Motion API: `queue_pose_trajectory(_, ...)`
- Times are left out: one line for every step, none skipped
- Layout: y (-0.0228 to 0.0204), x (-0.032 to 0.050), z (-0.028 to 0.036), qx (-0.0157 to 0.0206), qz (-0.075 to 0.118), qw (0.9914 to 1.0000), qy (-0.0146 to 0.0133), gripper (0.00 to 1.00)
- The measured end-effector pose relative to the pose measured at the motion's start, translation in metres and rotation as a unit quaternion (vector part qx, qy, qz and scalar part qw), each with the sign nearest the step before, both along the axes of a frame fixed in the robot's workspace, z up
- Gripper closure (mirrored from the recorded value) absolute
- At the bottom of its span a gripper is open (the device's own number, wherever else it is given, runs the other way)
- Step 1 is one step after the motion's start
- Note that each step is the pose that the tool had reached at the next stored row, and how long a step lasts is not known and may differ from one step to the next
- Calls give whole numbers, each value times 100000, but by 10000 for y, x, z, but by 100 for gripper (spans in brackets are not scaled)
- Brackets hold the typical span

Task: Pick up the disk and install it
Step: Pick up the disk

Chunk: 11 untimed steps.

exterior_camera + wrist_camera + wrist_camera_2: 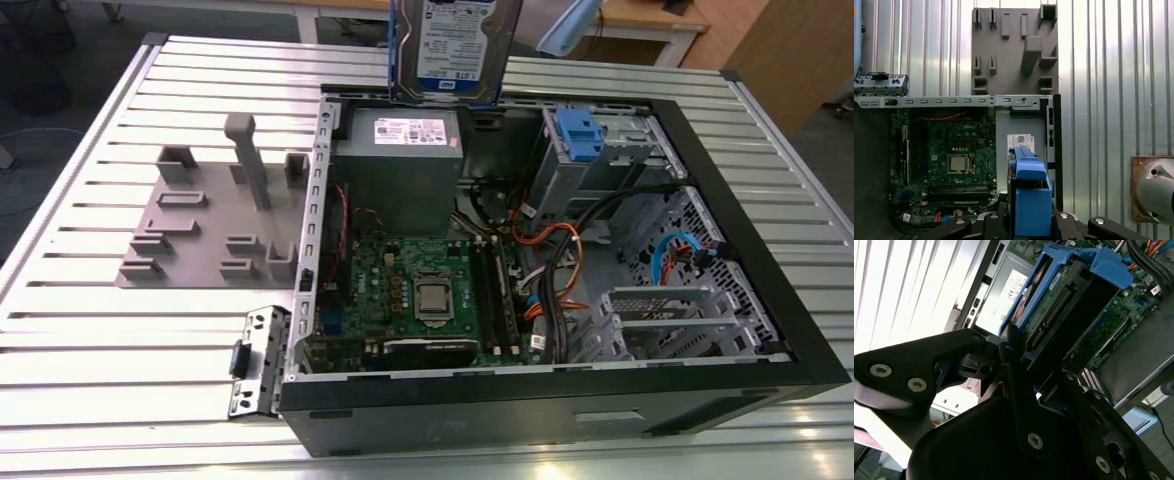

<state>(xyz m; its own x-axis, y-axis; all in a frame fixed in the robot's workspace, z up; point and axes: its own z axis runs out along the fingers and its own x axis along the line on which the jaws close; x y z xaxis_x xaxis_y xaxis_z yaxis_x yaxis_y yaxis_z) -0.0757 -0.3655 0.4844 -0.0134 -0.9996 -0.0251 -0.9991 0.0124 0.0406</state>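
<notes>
The disk (pixel 454 45), a silver hard drive with a white-and-blue label in blue carrier rails, hangs upright above the far edge of the open computer case (pixel 747 330), over the power supply. In both wrist views my gripper (pixel 1036 357) (pixel 1029 222) is shut on the disk (pixel 1064 295) (pixel 1029 195), with black fingers (pixel 1006 352) pressed on either side of the blue carrier. The disk's connector end points up toward my gripper. It touches nothing in the case.
A grey power supply box (pixel 398 160) sits below the disk. A blue bracket (pixel 577 135) is fixed to the metal drive cage at the exterior view's right. Motherboard (pixel 414 290) and cables (pixel 561 260) lie inside. A grey fixture plate (pixel 214 215) rests on the slatted table (pixel 80 380).
</notes>
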Motion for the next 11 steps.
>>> queue_pose_trajectory(-10, 1, 0, 1, 2, 100000, 0, 64)
queue_pose_trajectory(-19, 3, 0, 0, 3, 100000, 1, 64)
queue_pose_trajectory(-28, 4, 0, 2, 3, 100000, -2, 64)
queue_pose_trajectory(-38, 5, -1, 2, 1, 100000, -1, 64)
queue_pose_trajectory(-46, 6, -1, 3, -1, 100000, -1, 64)
queue_pose_trajectory(-55, 8, -1, 0, 1, 100000, 0, 64)
queue_pose_trajectory(-65, 10, -1, 2, 0, 100000, -1, 64)
queue_pose_trajectory(-74, 11, -1, 3, -1, 100000, -2, 64)
queue_pose_trajectory(-83, 13, -2, 5, 0, 100000, -2, 64)
queue_pose_trajectory(-91, 15, -1, -1, 0, 100000, 0, 64)
queue_pose_trajectory(-100, 17, -1, -1, -1, 100000, -1, 64)
